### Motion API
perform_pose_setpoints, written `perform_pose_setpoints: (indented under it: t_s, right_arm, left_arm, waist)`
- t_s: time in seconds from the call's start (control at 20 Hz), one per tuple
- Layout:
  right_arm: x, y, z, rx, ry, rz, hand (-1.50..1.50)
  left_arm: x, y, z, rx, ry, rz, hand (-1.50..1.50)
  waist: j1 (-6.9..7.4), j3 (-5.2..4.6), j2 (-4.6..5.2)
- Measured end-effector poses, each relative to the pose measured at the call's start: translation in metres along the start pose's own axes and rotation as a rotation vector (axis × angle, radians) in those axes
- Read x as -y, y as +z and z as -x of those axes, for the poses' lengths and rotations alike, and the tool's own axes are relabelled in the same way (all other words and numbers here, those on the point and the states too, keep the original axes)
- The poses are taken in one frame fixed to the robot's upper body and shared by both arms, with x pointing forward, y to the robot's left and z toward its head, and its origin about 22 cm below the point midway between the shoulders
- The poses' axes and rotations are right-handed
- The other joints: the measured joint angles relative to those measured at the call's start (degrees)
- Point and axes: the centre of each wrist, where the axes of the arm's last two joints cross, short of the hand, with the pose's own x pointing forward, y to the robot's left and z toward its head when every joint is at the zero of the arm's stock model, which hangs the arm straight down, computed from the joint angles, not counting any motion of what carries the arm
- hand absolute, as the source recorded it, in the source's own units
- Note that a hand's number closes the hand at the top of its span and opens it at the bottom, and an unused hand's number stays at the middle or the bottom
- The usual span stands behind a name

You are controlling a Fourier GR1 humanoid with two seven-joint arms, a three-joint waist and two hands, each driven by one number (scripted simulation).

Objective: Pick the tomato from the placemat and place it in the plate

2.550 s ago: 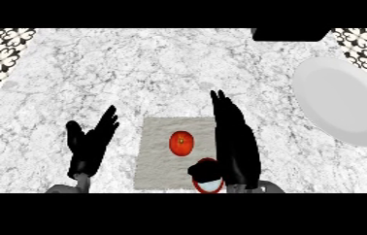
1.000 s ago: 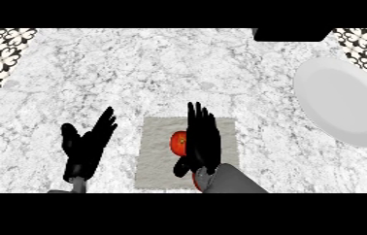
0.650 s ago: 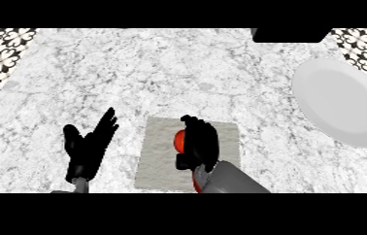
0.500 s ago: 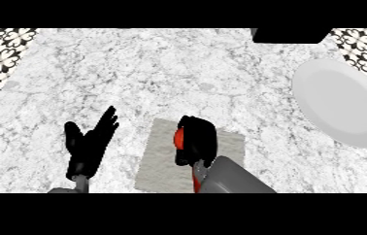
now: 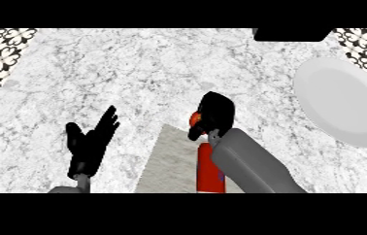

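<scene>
right hand (image 5: 215,113) curled round tomato (image 5: 193,118), mostly hiding it, only a red sliver showing | tomato apparently lifted off mat (image 5: 175,159), height hard to judge | plate (image 5: 337,100) well apart at right | left hand (image 5: 90,144) resting, fingers spread | tomato likely light, smooth, squashable: cup its sides, don't pinch

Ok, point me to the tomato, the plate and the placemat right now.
tomato (image 5: 193,118): head view, on the red sliver showing left of the curled right hand.
plate (image 5: 337,100): head view, on its bare white middle.
placemat (image 5: 168,156): head view, on its uncovered left half.
</scene>
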Motion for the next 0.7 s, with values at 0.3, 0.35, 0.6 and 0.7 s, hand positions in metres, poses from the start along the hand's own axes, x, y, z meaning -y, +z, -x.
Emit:
perform_pose_setpoints:
  t_s: [0.3,0.35,0.6,0.7]
  right_arm:
    - [0.083,-0.084,0.040,-0.309,-0.086,0.239,1.50]
    - [0.099,-0.093,0.044,-0.332,-0.089,0.300,1.50]
    - [0.161,-0.124,0.063,-0.431,-0.066,0.570,1.50]
    - [0.180,-0.130,0.067,-0.454,-0.066,0.661,1.50]
  left_arm:
    - [0.001,0.000,-0.006,0.024,-0.008,0.017,0.00]
    - [0.002,-0.001,-0.006,0.026,-0.009,0.022,0.00]
    - [0.009,-0.002,-0.011,0.032,-0.022,0.050,0.00]
    - [0.012,-0.004,-0.013,0.035,-0.027,0.061,0.00]
  waist:
    - [0.93,0.03,1.21]
    - [1.36,-0.01,1.30]
    - [3.55,-0.08,1.77]
    - [3.99,-0.08,1.86]
